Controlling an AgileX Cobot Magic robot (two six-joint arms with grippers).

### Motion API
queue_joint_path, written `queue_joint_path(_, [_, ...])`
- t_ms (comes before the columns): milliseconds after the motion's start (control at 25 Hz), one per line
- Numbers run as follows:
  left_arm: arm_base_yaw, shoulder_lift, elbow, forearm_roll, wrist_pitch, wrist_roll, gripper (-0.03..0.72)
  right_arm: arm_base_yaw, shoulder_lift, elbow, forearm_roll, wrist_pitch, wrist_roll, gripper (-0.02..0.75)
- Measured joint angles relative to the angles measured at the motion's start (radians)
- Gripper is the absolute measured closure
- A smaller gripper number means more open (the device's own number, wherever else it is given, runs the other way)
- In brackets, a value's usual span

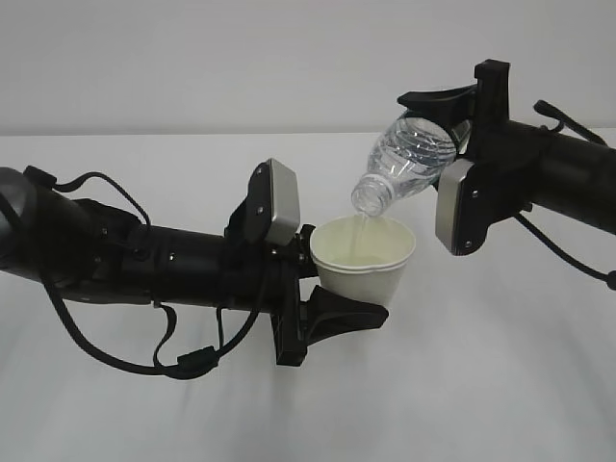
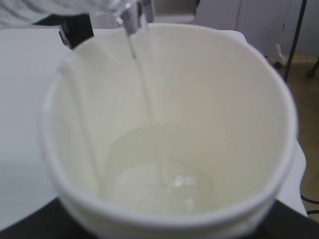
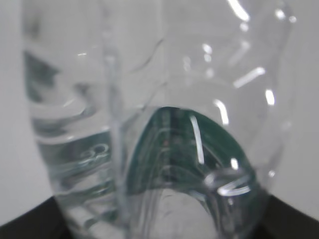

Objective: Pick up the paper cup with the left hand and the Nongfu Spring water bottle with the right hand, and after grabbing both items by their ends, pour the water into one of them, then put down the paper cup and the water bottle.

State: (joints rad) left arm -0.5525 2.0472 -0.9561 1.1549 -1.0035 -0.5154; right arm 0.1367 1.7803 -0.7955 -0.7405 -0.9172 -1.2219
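Observation:
My left gripper (image 1: pixel 352 279) is shut on the white paper cup (image 1: pixel 364 260), held upright above the table. My right gripper (image 1: pixel 445 135) is shut on the base end of the clear Nongfu Spring water bottle (image 1: pixel 404 164), which tilts mouth-down to the left over the cup's rim. A thin stream of water (image 1: pixel 361 226) falls from the mouth into the cup. In the left wrist view the stream (image 2: pixel 149 94) lands in a shallow pool (image 2: pixel 159 181) at the bottom of the cup (image 2: pixel 224 99). The right wrist view is filled by the bottle (image 3: pixel 149 74) and its dark green label (image 3: pixel 189 144).
Both arms hover over a plain white table (image 1: pixel 481 385). The right arm's cable (image 1: pixel 568 260) hangs below it at the right edge. A dark stand leg (image 2: pixel 299 30) and floor show beyond the table in the left wrist view.

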Motion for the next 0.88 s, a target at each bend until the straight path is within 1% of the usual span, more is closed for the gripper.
queue_joint_path(880, [0.000, 0.000, 0.000, 0.000, 0.000, 0.000, 0.265, 0.000, 0.000, 0.000, 0.000, 0.000, -0.017, 0.291])
